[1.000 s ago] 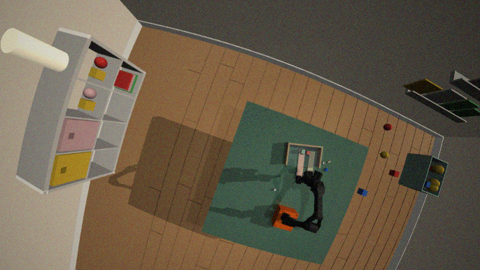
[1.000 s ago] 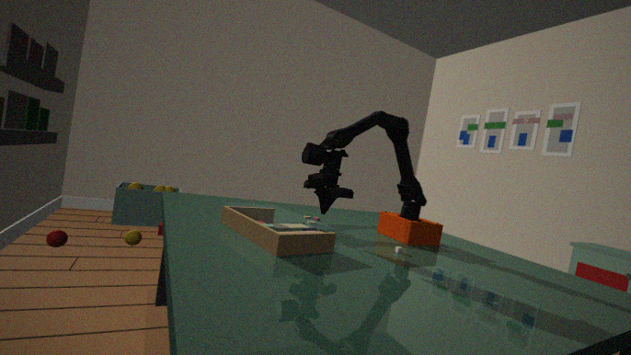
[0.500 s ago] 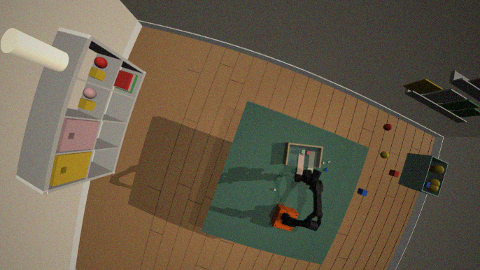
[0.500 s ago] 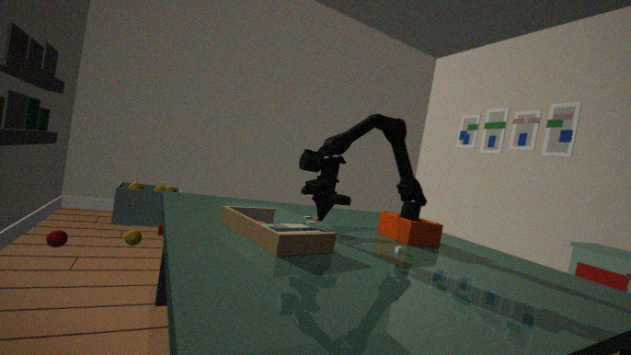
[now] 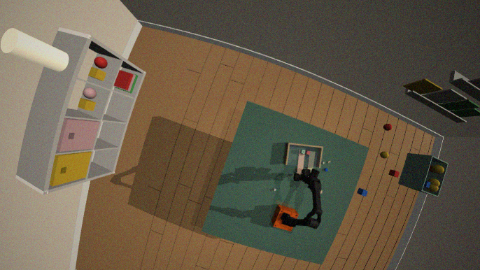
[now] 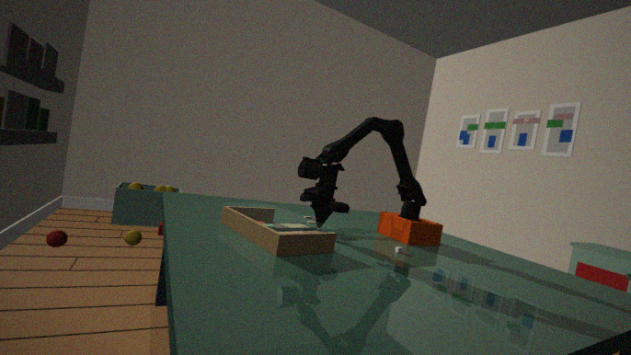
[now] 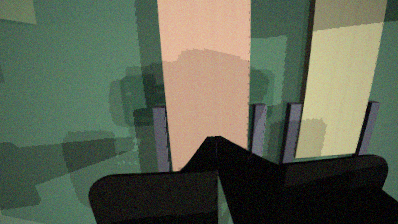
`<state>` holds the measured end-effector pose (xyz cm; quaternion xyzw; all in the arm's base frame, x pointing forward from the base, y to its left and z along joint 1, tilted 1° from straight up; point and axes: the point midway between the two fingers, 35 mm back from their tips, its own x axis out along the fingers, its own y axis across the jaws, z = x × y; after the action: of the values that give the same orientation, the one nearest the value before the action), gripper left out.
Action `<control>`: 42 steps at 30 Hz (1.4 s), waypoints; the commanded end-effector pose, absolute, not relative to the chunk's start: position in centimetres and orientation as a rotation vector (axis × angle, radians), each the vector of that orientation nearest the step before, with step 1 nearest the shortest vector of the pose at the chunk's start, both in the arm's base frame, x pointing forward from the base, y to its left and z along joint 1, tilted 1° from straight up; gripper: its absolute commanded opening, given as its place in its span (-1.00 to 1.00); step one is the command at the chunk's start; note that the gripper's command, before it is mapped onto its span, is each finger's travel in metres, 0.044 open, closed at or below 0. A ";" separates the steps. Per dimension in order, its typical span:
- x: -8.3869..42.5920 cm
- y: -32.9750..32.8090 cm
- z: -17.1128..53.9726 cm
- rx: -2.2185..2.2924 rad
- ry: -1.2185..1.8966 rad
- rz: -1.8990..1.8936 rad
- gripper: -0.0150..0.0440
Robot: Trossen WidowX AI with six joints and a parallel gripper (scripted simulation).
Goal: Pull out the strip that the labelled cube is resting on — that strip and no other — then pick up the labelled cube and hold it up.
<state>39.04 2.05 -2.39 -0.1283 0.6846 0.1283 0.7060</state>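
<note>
My gripper (image 6: 319,224) (image 7: 213,143) is shut and empty, its tips pointing down over the near end of the pink strip (image 5: 301,162) (image 7: 206,75). A light green cube with a mark on top (image 5: 303,152) sits at the far end of the pink strip. A red cube (image 5: 308,152) is just beside it; whether it rests on a strip is too small to tell. The pale yellow strip (image 5: 311,160) (image 7: 340,70) lies to the right, parallel to the pink one. Both cubes are out of the wrist view.
A low wooden-walled enclosure (image 5: 322,157) (image 6: 304,244) surrounds the far parts of the strips. Short grey rails (image 7: 160,137) (image 7: 258,131) flank the pink strip; others (image 7: 292,132) (image 7: 368,129) flank the yellow one. A small blue object (image 5: 326,170) lies right of the enclosure.
</note>
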 end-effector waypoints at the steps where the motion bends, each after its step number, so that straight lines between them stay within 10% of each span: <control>1: 38.6 2.0 -3.4 -0.285 1.536 0.294 -0.49; 42: 38.5 1.9 -4.4 -0.285 1.536 0.294 -0.49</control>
<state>38.71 1.87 -4.23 -0.1279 0.6886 0.1289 0.7020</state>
